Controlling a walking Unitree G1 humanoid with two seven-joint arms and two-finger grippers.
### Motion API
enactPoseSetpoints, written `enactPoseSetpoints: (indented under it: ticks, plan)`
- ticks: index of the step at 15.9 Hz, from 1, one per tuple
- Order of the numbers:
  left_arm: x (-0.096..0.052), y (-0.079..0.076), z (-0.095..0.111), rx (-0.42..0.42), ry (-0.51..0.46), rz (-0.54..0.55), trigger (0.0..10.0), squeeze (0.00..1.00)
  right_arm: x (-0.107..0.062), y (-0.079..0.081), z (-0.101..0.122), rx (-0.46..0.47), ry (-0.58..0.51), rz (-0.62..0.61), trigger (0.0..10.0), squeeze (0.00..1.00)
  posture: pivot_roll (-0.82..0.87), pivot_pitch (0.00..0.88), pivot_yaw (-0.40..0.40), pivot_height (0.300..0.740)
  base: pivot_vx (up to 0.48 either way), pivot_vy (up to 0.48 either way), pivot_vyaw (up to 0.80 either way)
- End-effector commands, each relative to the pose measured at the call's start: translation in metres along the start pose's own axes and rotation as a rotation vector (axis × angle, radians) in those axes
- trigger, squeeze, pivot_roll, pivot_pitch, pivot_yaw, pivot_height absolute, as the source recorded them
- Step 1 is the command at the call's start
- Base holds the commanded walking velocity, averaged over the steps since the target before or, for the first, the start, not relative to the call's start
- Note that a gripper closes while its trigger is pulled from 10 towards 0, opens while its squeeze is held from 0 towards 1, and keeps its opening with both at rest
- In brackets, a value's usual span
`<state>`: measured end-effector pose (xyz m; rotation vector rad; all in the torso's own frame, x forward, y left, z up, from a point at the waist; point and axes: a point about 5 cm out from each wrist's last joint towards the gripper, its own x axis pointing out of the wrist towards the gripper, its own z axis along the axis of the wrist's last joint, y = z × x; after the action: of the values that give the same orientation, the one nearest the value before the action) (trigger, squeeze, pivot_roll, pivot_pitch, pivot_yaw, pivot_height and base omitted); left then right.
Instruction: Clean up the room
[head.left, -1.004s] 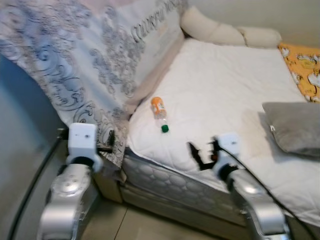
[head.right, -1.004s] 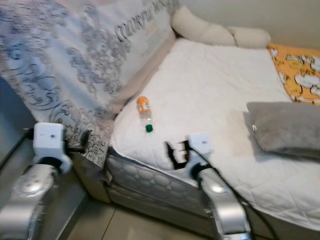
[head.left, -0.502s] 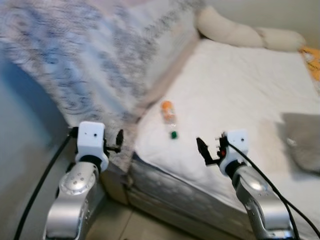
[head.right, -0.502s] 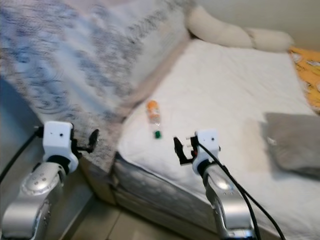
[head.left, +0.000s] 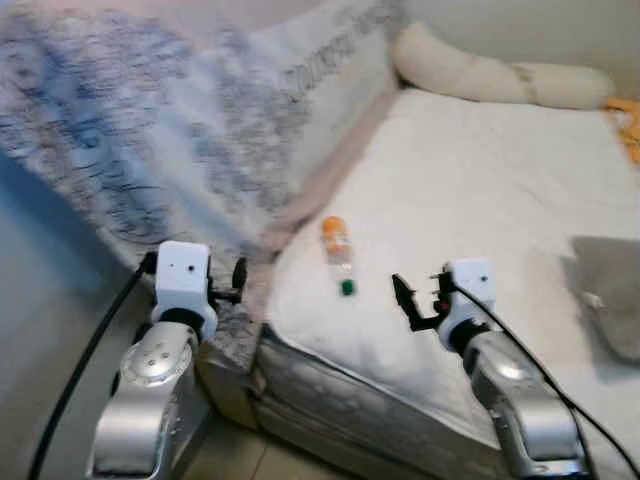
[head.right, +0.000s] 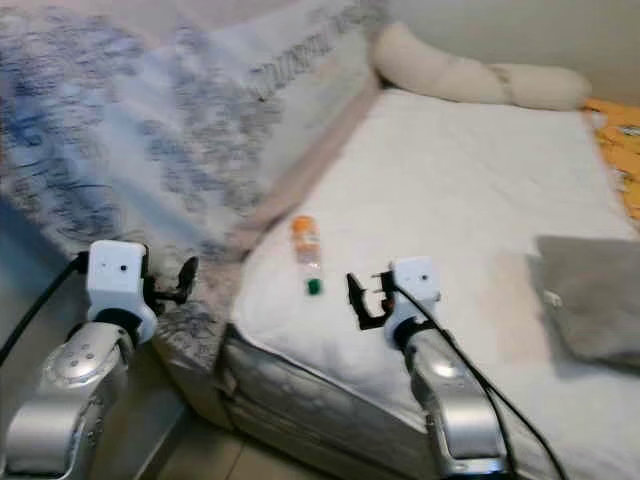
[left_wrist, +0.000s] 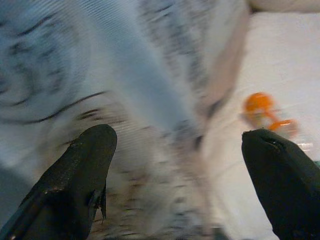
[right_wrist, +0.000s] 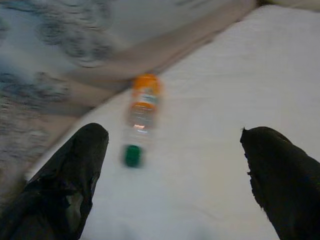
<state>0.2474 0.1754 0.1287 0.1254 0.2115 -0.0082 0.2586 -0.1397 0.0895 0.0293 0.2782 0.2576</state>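
Head views are soft with blur; print on the patterned blanket (head.left: 150, 130) cannot be read, and its lettering near the top edge is illegible. The grey pillow (head.right: 590, 300) is cut off at the picture's right edge, as is an orange patterned cloth (head.right: 615, 115) at the far corner of the bed.

Surface: white quilted mattress cover (head.left: 470, 190), a long cream bolster (head.left: 490, 75) along the far end by the wall. The blanket hangs down over the bed's left side and hides that edge. Quilted mattress side (head.left: 330, 390) and a strip of floor show below.

Task item: a clear plastic bottle (head.left: 338, 254) with orange label end and green cap lies flat on the cover, near the blanket's edge, cap toward the robot.

Right gripper (right_wrist: 172, 165): fingers spread wide, nothing between them, above the mattress edge, near the bottle but apart from it. Left gripper (left_wrist: 180, 175): fingers likewise spread, holding nothing, facing the hanging blanket at the bed's corner.
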Motion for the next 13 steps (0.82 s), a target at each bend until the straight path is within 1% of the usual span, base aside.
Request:
enactPoseSetpoints:
  ticks: [1, 8, 11, 12, 13]
  plan:
    - [-0.0001, 0.0004, 0.001, -0.002, 0.001, -0.001, 10.0, 0.0, 0.0003, 0.0015, 0.0017, -0.006, -0.001, 0.013, 10.0, 0.0, -0.07, 0.0, -0.002, 0.74, 0.33, 0.0, 0.0]
    - [-0.0004, 0.0013, 0.0011, 0.001, 0.003, 0.0, 10.0, 0.0, 0.0003, 0.0038, 0.0002, -0.003, 0.007, 0.022, 10.0, 0.0, -0.07, 0.0, 0.003, 0.74, 0.329, 0.0, 0.0]
    - [0.0, 0.0007, 0.0014, 0.008, 0.003, -0.002, 10.0, 0.0, 0.0006, 0.0065, -0.0005, 0.017, 0.016, 0.035, 10.0, 0.0, -0.07, 0.0, 0.002, 0.74, 0.32, 0.0, 0.0]
    - [0.0001, 0.0, 0.0016, 0.011, -0.002, -0.009, 10.0, 0.0, 0.0014, 0.0077, -0.0003, 0.018, 0.019, 0.034, 10.0, 0.0, -0.07, 0.0, 0.004, 0.74, 0.0, 0.0, 0.0]
    - [0.0, -0.0023, -0.0001, 0.029, 0.018, -0.035, 10.0, 0.0, 0.0044, 0.0095, -0.0003, 0.003, 0.036, 0.03, 10.0, 0.0, -0.07, 0.0, 0.005, 0.74, 0.0, 0.0, 0.0]
